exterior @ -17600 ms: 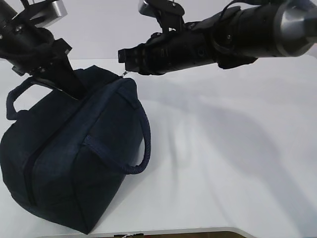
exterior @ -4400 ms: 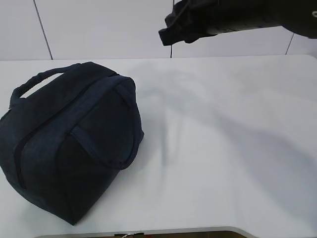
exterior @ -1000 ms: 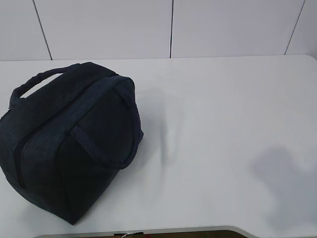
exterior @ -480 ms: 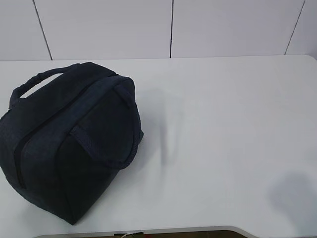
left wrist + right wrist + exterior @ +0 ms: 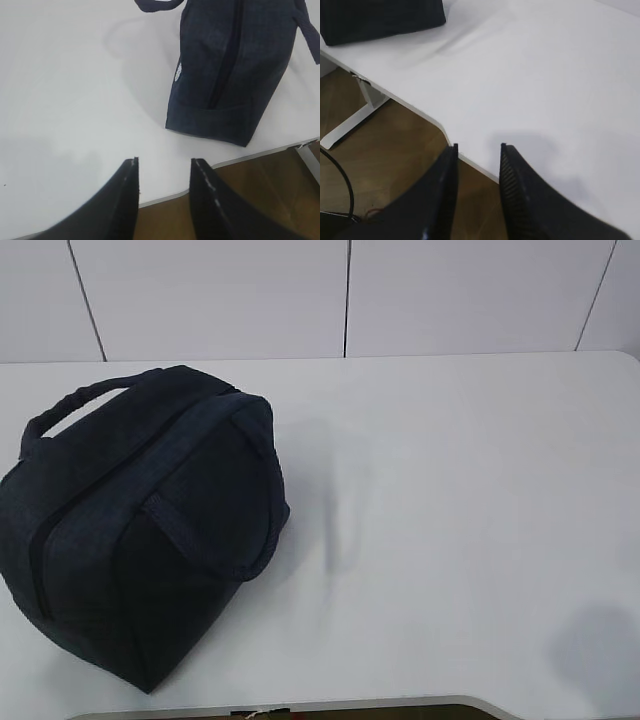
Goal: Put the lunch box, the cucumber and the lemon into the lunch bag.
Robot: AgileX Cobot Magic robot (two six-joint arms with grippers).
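Nearest item: left end effector (image 5: 162,192), seen from its own wrist camera, jaws parted with a clear gap and nothing between them, hanging over the front edge of the bench (image 5: 65,100). Right end effector (image 5: 476,170), likewise parted and empty, over the bench's front edge on the other side; wooden floor (image 5: 385,145) and a white bench leg (image 5: 355,117) show beneath. Neither appears in the exterior view. Next item: the lunch bag (image 5: 140,530), dark navy fabric, boxy, resting on the left part of the bench with one corner close to the front edge. Zipper seam (image 5: 225,55) runs along the top and down the end panel and looks shut along the length visible; ring pull not discernible. One strap handle (image 5: 235,550) droops over the near side, the other (image 5: 75,405) arches at the far side. Lunch box, cucumber and lemon: none visible anywhere on the bench; whether they are inside the bag cannot be told. Handling, by judgement: the fabric is soft and will sag or slide if pushed, so steady the body while working the zipper; the raised far handle is the surest place to take hold. Farthest: bare white bench surface to the right, then pale wall panels (image 5: 480,295).
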